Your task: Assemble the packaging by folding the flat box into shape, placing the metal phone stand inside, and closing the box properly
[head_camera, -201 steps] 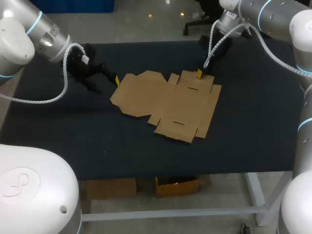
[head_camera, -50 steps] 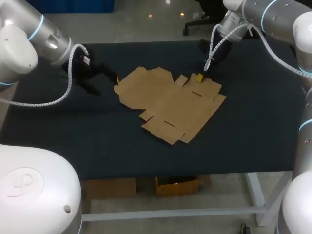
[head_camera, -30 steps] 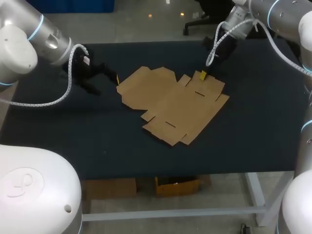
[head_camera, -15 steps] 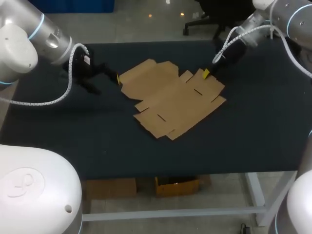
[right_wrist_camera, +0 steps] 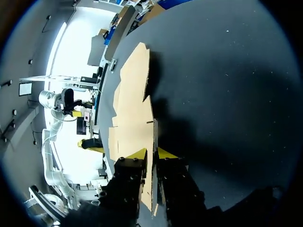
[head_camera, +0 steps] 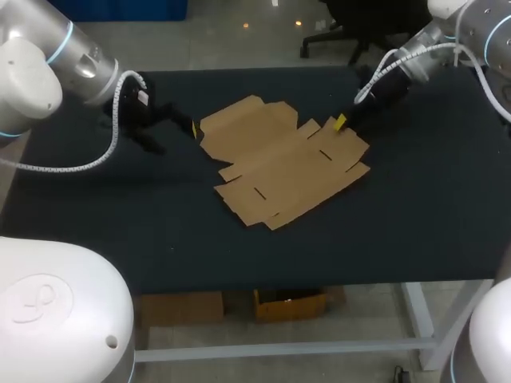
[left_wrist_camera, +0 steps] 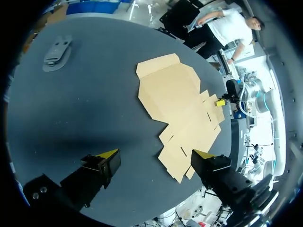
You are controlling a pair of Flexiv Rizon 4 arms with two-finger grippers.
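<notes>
None of the three steps looks done in the head view. The flat box (head_camera: 283, 167) lies unfolded around the middle of the tabletop (head_camera: 415, 231), somewhat toward the far edge, with no wall raised. The right gripper (head_camera: 341, 122) is at the flap on the box's far right side. The left gripper (head_camera: 192, 130) hangs just beside its far left corner, apart from the cardboard. Bare surface runs along the near edge and toward both side edges, so I judge there is room to turn or slide the sheet. No stand shows here.

From the left wrist view, the left gripper (left_wrist_camera: 155, 154) has its fingers spread wide with nothing between them, and the box lies flat ahead of it. A grey metal piece, probably the phone stand (left_wrist_camera: 57, 49), rests alone near a corner of the tabletop, well apart from the box. Folding, loading and closing all remain.

From the right wrist view, the right gripper (right_wrist_camera: 152, 153) has its fingers nearly together, pinching the thin edge of the cardboard from both sides. The sheet stretches away ahead of it, and one flap further along appears slightly lifted. Open dark surface lies beside the gripper toward the edge of the tabletop.
</notes>
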